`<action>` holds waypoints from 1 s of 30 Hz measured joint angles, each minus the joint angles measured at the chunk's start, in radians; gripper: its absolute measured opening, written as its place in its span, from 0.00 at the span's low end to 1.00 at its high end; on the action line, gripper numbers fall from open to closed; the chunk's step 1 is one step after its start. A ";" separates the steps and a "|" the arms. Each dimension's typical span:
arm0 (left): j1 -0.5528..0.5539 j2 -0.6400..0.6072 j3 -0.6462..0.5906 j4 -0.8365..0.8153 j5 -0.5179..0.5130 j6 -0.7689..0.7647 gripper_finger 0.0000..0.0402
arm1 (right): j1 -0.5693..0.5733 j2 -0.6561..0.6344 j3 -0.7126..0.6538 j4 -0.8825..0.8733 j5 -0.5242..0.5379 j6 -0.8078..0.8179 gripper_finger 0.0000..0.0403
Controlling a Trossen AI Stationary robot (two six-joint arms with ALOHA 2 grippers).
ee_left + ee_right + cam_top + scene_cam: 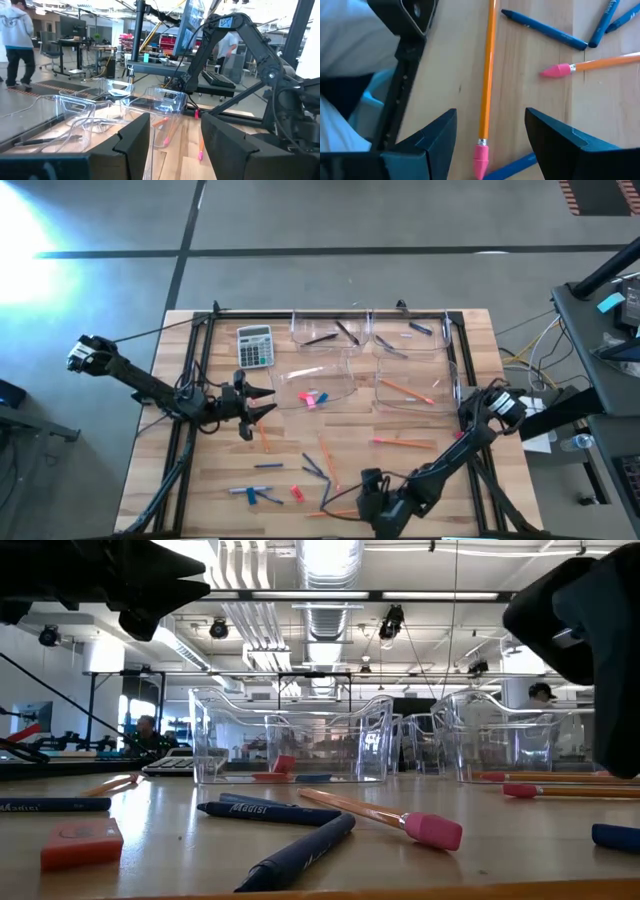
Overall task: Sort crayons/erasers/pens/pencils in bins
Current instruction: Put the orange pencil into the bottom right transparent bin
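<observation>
Wooden surface (200, 480), lower centre of the high view: right pincer (490, 135) is released, its jaws astride an orange pencil (489, 75). Judged light, stiff and slippery; mid-shaft hold is advised. Left pincer (262, 402) hangs released beside the bins (330, 385).

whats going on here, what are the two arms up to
Two robot arms are sorting stationery into four clear bins. The right gripper is open over a pencil at the table's near edge, fingers either side of it, not yet gripping. The left gripper hangs open and empty near the calculator. Some bins already hold items, including erasers and pencils, but many pencils and blue sticks are still loose on the table.
</observation>
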 joint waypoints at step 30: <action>0.000 0.042 0.000 0.008 -0.001 -0.052 0.41 | 0.007 0.082 -0.002 0.001 0.009 0.067 0.24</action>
